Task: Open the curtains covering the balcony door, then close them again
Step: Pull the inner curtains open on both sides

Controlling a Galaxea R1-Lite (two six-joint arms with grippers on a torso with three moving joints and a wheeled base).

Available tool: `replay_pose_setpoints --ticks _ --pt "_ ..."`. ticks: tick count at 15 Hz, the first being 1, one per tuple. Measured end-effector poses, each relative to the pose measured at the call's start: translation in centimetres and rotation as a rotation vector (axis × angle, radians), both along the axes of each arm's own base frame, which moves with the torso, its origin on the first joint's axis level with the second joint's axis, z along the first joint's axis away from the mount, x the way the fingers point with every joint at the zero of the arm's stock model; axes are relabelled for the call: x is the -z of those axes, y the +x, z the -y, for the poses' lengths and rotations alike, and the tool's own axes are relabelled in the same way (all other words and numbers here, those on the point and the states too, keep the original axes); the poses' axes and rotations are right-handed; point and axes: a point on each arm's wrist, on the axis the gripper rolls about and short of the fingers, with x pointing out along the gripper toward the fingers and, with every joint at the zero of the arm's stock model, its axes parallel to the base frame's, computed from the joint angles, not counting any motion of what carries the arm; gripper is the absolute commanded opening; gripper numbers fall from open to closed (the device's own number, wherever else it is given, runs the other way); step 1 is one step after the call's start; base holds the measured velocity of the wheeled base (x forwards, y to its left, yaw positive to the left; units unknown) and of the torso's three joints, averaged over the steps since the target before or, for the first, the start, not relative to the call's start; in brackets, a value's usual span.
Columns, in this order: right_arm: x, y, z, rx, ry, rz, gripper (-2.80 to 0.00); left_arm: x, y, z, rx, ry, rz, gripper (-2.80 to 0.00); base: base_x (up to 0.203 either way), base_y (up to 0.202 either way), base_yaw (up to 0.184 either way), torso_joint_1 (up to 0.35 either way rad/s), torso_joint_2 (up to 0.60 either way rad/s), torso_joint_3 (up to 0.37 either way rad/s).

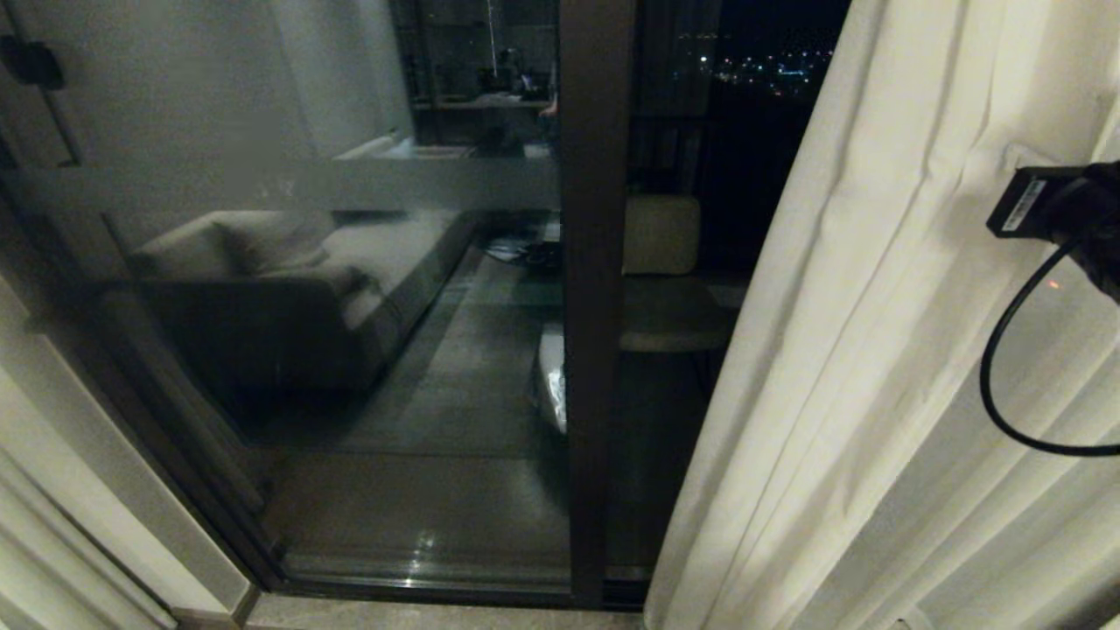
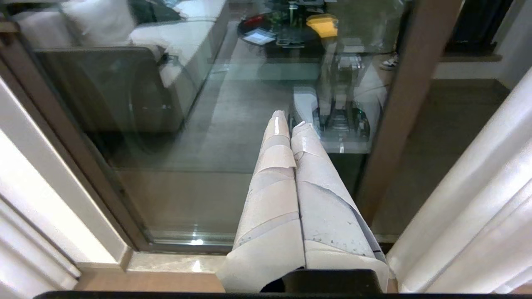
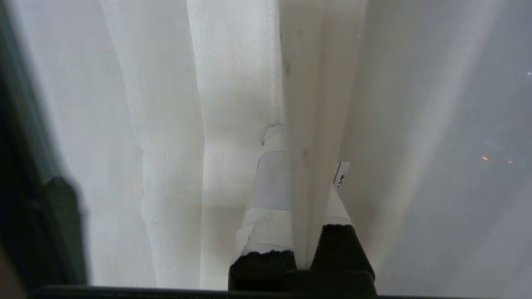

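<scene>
The balcony door stands uncovered, dark glass with a frosted band and a brown-black frame post. One cream curtain hangs bunched at the right, and the edge of the other curtain shows at the lower left. My right arm's wrist reaches into the right panel. My right gripper is shut on a vertical fold of that curtain, with taped fingers on either side. My left gripper hangs low before the door glass, shut with nothing in it.
A cream wall strip runs between the left curtain and the door frame. A stone sill lies along the door's foot. A black cable loops from my right wrist. Beyond the glass stands a pale chair.
</scene>
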Motion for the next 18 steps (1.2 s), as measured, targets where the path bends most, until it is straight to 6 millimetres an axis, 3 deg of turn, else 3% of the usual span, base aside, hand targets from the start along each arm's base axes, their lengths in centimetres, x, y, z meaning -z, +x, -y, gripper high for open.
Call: replay_pose_setpoints --ticks 18 --pt "0.19 0.11 0.03 0.001 0.000 -0.007 -2.80 0.00 0.00 -0.01 -0.003 -0.007 0.000 -2.80 0.000 -0.191 0.000 0.002 0.00 0.003"
